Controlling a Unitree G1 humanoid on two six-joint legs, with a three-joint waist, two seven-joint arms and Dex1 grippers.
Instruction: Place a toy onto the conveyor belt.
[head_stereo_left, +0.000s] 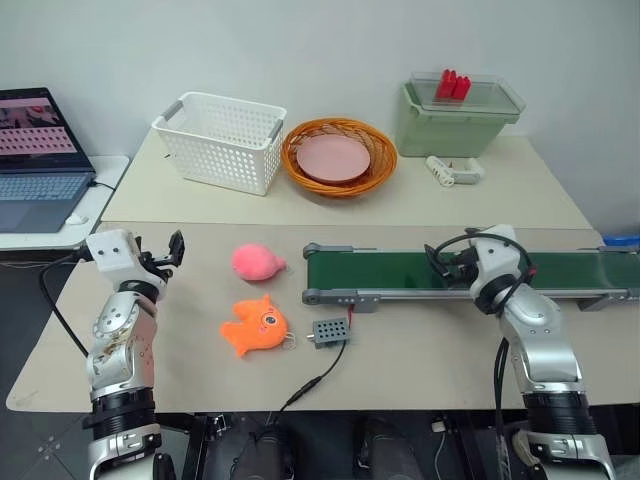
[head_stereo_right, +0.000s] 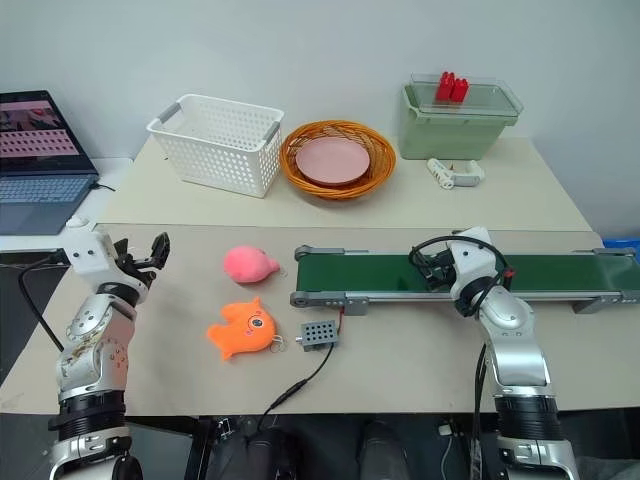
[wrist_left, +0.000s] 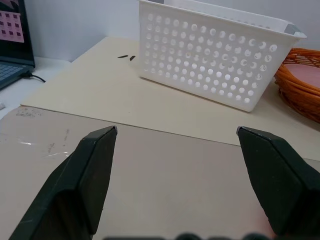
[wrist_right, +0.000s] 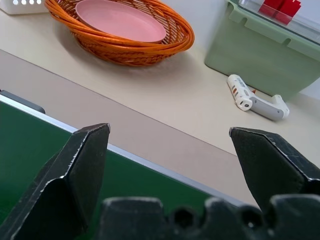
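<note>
- Nearest you, the toy (head_stereo_left: 254, 325) lies on the tabletop (head_stereo_left: 420, 350), just beside the small grey box (head_stereo_left: 329, 332), near the conveyor belt (head_stereo_left: 400, 272)
- Your left tool (head_stereo_left: 170, 252) gapes wide, empty
- Your right tool (wrist_right: 170, 150) hangs spread over the belt, empty

head stereo overlooks table (head_stereo_left: 420, 350), wrists low, forward

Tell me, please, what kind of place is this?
Probably a robotics lab or test bench, not a real factory. A small tabletop conveyor belt wired to a little grey box, plush toys as practice items, and an open laptop on a side table suggest it.
</note>
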